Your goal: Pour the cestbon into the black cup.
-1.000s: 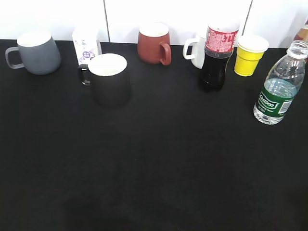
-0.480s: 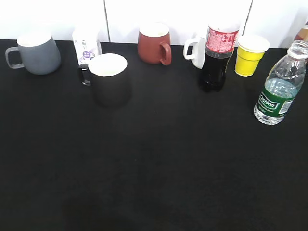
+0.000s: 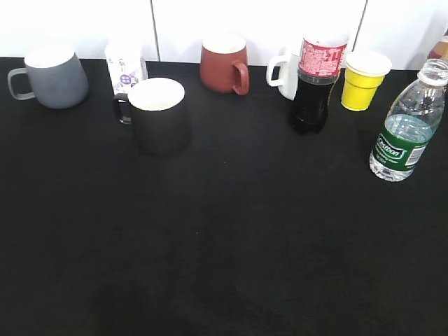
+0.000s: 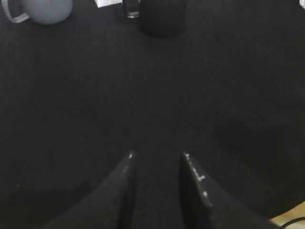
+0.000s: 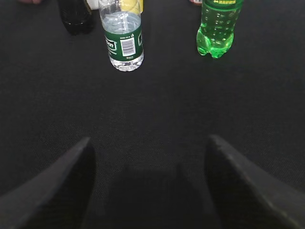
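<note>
Cestbon: upright on the black worktop, at the right edge of the exterior view; no cap visible at its neck. In the right wrist view it stands ahead and to the left of the claw line, well apart from the fingers.
Black cup: upright on the worktop, left of centre, handle pointing left, white inside showing. Well apart from the cestbon.
Left claw: fingers apart by a narrow gap, nothing between them; it hangs above bare worktop, with the black cup far ahead.
Right claw: fingers spread wide, holding nothing, above bare worktop.
Grey mug: back left, handle to the left.
Dark red mug: back centre.
Cola bottle: upright, red label, in front of a white mug.
Yellow cup: between the cola bottle and the cestbon, further back.
Green bottle: right of the cestbon, seen only in the right wrist view.
</note>
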`<state>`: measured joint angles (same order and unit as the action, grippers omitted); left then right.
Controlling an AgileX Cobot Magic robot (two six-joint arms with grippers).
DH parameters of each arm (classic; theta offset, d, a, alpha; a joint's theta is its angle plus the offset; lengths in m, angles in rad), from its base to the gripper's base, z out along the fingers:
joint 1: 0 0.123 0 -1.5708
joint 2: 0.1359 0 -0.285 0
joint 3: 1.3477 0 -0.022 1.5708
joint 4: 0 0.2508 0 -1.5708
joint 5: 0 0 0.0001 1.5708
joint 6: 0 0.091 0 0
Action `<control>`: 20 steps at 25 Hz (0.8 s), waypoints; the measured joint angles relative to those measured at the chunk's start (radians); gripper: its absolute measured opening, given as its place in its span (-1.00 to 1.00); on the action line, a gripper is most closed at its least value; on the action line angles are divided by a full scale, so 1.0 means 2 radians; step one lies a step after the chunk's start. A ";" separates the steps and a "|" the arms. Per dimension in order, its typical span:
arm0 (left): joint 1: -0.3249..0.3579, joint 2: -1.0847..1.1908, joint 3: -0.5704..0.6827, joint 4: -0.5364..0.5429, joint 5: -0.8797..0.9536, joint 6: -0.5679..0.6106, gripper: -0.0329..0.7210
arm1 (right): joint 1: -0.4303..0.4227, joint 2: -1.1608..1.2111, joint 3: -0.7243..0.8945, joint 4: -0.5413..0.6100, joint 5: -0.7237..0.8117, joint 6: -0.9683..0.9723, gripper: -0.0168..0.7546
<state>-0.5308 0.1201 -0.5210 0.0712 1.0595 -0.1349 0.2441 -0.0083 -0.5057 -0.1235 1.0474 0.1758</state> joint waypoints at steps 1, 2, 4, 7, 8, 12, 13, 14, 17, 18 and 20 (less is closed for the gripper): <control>0.000 0.000 0.000 0.000 0.000 0.000 -0.28 | 0.000 0.000 0.000 0.000 0.000 0.000 0.44; 0.000 0.000 0.000 0.000 0.000 0.000 -0.28 | 0.000 0.000 0.000 0.000 0.000 0.000 0.44; 0.000 0.000 0.000 0.000 0.000 0.000 -0.28 | 0.000 0.000 0.000 0.000 0.000 0.000 0.44; 0.020 0.000 0.000 0.000 0.000 0.000 -0.28 | -0.005 0.000 0.000 0.000 -0.001 0.000 0.44; 0.048 -0.004 0.000 0.000 0.000 0.000 -0.28 | -0.014 0.000 0.000 0.000 -0.001 0.000 0.44; 0.171 -0.062 0.001 0.000 0.001 0.000 -0.28 | -0.084 0.000 0.000 0.000 -0.001 0.000 0.44; 0.195 -0.064 0.001 0.001 0.001 0.000 -0.28 | -0.101 0.000 0.000 0.000 -0.001 0.000 0.44; 0.212 -0.064 0.001 0.000 0.001 0.000 -0.28 | -0.118 0.000 0.000 0.000 -0.001 0.000 0.44; 0.243 -0.064 0.001 0.000 0.000 0.000 -0.28 | -0.138 0.000 0.000 0.000 -0.001 0.000 0.44; 0.244 -0.064 0.001 0.000 0.000 0.000 -0.28 | -0.138 0.000 0.000 0.000 -0.001 0.000 0.44; 0.244 -0.064 0.001 0.000 0.000 0.000 -0.28 | -0.138 0.000 0.000 0.000 -0.002 0.000 0.44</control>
<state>-0.0420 -0.0074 -0.5200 0.0721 1.0604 -0.1346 -0.0328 -0.0083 -0.5057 -0.1226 1.0444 0.1758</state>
